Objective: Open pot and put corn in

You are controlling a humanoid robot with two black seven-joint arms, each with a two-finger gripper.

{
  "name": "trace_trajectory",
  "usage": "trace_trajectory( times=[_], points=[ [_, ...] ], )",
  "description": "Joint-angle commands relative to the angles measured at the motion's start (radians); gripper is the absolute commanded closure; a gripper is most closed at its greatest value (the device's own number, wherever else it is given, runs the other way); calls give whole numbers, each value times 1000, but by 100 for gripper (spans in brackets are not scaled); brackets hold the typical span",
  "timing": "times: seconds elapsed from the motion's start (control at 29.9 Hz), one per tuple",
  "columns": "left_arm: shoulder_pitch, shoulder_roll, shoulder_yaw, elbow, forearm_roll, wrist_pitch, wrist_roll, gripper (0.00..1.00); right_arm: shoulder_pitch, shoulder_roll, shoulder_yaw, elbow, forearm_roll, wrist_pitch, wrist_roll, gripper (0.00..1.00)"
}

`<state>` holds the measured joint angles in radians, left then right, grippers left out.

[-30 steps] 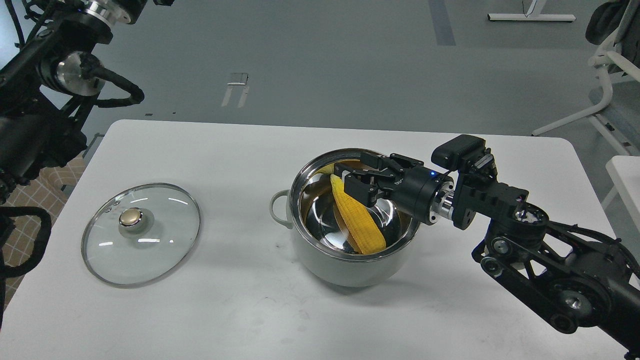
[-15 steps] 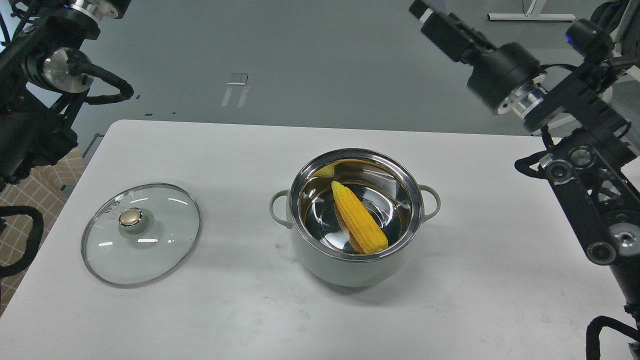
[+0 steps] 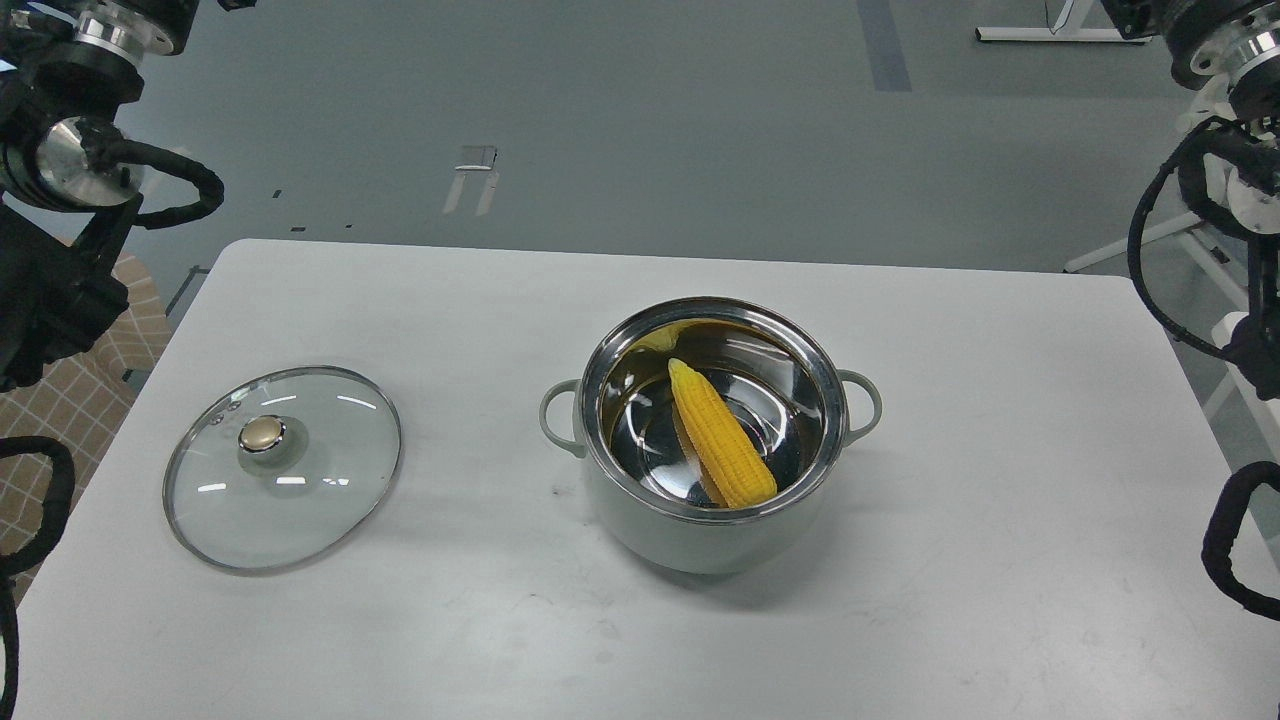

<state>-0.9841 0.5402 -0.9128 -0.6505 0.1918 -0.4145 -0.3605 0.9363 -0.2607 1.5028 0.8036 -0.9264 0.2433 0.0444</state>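
The pale grey-white pot (image 3: pixel 700 535) stands open in the middle of the white table, its steel rim and two loop handles showing. The yellow corn (image 3: pixel 720 436) lies inside it, tip toward the far wall, thick end leaning on the near wall. Its glass lid (image 3: pixel 283 467) with a gold knob lies flat on the table to the left of the pot. Only parts of my left arm (image 3: pixel 60 170) show at the left edge and parts of my right arm (image 3: pixel 1225 50) at the top right corner. Neither gripper is in view.
The white table (image 3: pixel 1000 560) ends near the right edge of the view. A white chair frame (image 3: pixel 1190 230) stands on the grey floor beyond the table's right corner. Black cables hang at both side edges.
My right gripper let go of the corn in the pot, then rose up and away to the right until it left the view. The corn stays in the pot. My left arm drew back slightly.
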Motion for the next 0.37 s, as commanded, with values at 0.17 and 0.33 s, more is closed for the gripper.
trace_trajectory(
  times=[0.17, 0.33],
  points=[
    [31, -9, 15, -6, 8, 2, 5, 2, -16, -8, 2, -66, 153, 8, 2, 0],
    [30, -29, 12, -8, 9, 0, 3, 2, -19, -5, 2, -57, 159, 13, 2, 0]
  ],
)
